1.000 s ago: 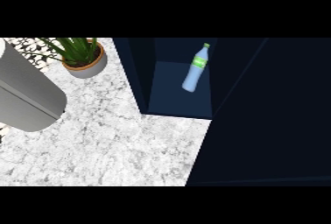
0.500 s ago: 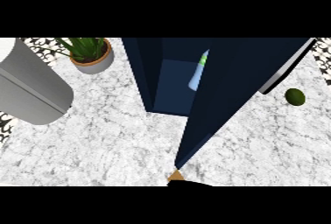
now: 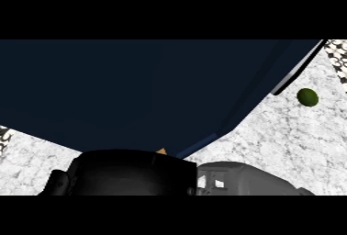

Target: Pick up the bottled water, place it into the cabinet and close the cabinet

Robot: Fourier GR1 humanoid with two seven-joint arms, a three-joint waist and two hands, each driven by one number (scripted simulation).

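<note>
The navy cabinet door (image 3: 136, 92) fills most of the view and hides the bottle. The right robot hand (image 3: 122, 172) sits at the lower edge, just below the door; whether it is released or clenched cannot be told. 1 green fruit (image 3: 307, 97) lies on the bench (image 3: 291, 137).

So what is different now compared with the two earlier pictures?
The dark blue cabinet door has swung across and now fills most of the view, hiding the bottle, the plant and the grey container. A black hand with its grey forearm has come in at the lower edge. The small green fruit stays on the counter at the right.
</note>
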